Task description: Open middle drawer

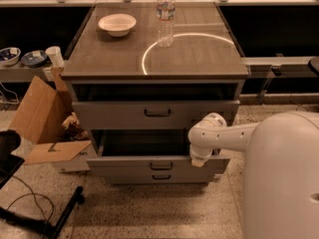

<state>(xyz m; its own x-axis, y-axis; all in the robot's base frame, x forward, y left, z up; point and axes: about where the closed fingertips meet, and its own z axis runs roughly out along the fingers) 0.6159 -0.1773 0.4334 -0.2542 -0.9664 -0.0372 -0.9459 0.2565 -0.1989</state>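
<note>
Middle drawer (124, 166) sat pulled out of the desk (199, 59), inside showing; pull looked nearly done. Gripper (197, 159) was at the drawer front's top edge, right of its handle (161, 166); its grip couldn't be told. Next: likely let go, back straight off. Floor (164, 210) before the drawer open; cardboard box (35, 116) to its left.

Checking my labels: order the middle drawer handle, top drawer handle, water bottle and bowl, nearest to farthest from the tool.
Tool at the right front edge of the middle drawer.
1. Middle drawer handle, just left.
2. Top drawer handle, above left.
3. Water bottle, on the cabinet top.
4. Bowl, top's back left.
</note>
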